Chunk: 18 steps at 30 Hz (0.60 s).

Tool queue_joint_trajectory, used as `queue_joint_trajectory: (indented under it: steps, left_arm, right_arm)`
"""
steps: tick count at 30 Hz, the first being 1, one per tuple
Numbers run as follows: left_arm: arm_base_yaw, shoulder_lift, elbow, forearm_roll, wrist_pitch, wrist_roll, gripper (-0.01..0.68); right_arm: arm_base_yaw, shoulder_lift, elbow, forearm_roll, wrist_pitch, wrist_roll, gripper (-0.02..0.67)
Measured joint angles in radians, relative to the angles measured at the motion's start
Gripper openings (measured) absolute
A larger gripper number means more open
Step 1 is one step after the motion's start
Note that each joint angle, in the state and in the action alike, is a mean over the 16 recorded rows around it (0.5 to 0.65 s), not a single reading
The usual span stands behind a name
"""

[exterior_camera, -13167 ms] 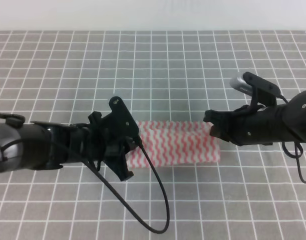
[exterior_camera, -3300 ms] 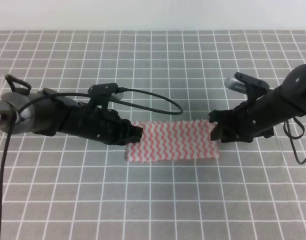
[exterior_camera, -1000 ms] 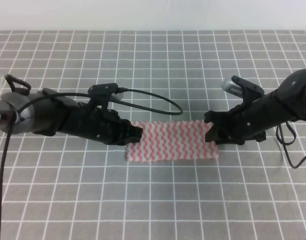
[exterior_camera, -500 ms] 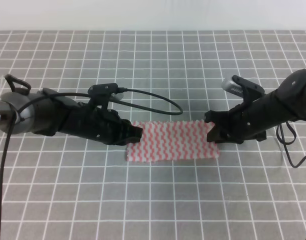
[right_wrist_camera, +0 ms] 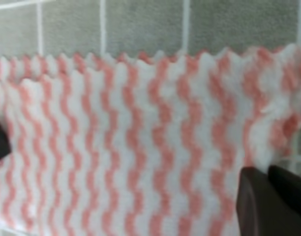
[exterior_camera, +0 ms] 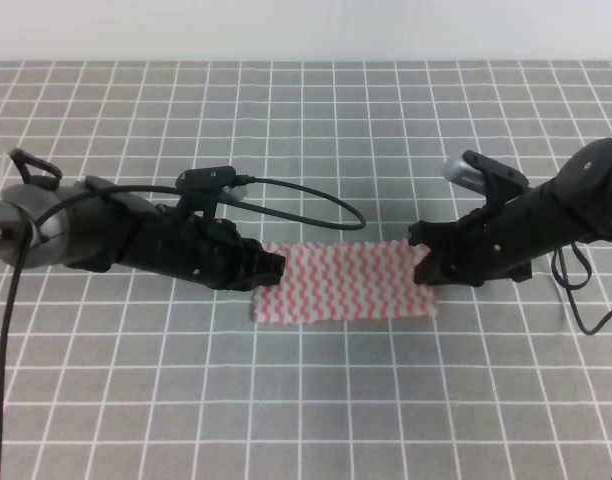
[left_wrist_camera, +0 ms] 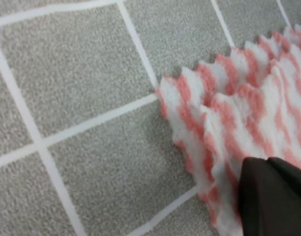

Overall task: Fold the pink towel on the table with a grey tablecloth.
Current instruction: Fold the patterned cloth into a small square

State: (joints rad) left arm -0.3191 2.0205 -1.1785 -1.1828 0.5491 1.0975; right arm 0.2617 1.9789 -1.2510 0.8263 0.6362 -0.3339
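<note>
The pink towel (exterior_camera: 346, 285) lies folded into a long strip on the table with a grey tablecloth (exterior_camera: 306, 130), near the middle. My left gripper (exterior_camera: 274, 266) is at the strip's left end, low on the cloth. In the left wrist view its dark jaws (left_wrist_camera: 273, 191) are closed on the towel's layered edge (left_wrist_camera: 224, 98). My right gripper (exterior_camera: 422, 262) is at the strip's right end. In the right wrist view its jaws (right_wrist_camera: 268, 196) are closed on the towel's (right_wrist_camera: 140, 147) right corner, which is slightly puckered.
A black cable (exterior_camera: 306, 195) loops from the left arm over the tablecloth just behind the towel. Another cable (exterior_camera: 586, 300) hangs off the right arm at the far right. Bare gridded cloth lies in front of and behind the towel.
Almost nothing has moved. My right gripper has not visibly moved at the towel's right end. The left arm and the towel hold still.
</note>
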Motion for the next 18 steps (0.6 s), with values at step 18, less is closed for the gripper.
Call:
queue_joint_trajectory:
  steps: [18]
  left_arm:
    - [0.000, 0.000, 0.001, 0.002, 0.003, 0.000, 0.000]
  right_arm:
    - [0.040, -0.009, -0.073, 0.056, 0.053, -0.034, -0.001]
